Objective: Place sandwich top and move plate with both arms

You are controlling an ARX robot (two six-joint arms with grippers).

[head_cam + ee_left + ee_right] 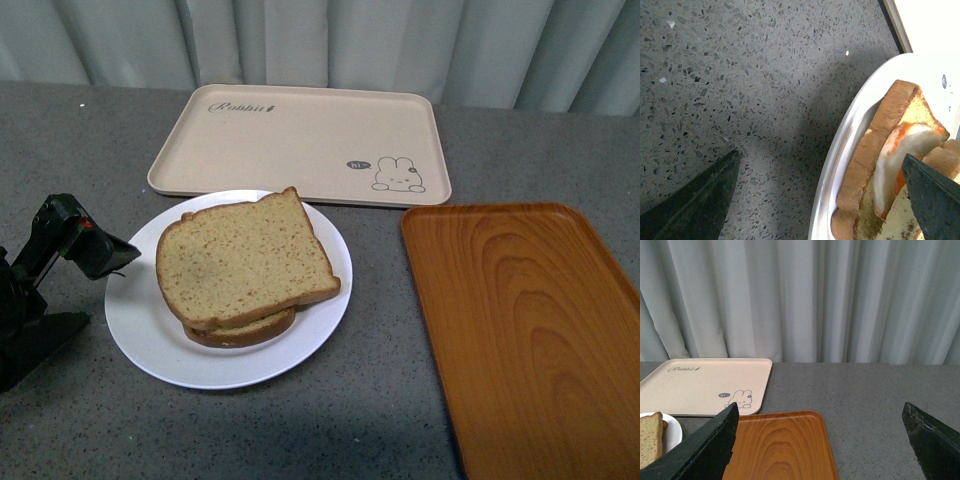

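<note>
Orange wood-grain tray [530, 330] lies near right; sandwich top [240, 255] sits on plate [150, 330]. Left gripper [820, 156] and right gripper [820, 407] gape empty; next, probably grip opposite rims.

The front view looks forward and down from the robot's body across the grey surface [380, 430]: plate [140, 320] left of centre, beige tray [300, 130] above it, orange tray [520, 320] lower right, curtain [330, 40] along the top. The left wrist view sits very close over the plate's rim. The right wrist view faces level toward the curtain from farther back, sharing both trays and the plate's edge.
</note>
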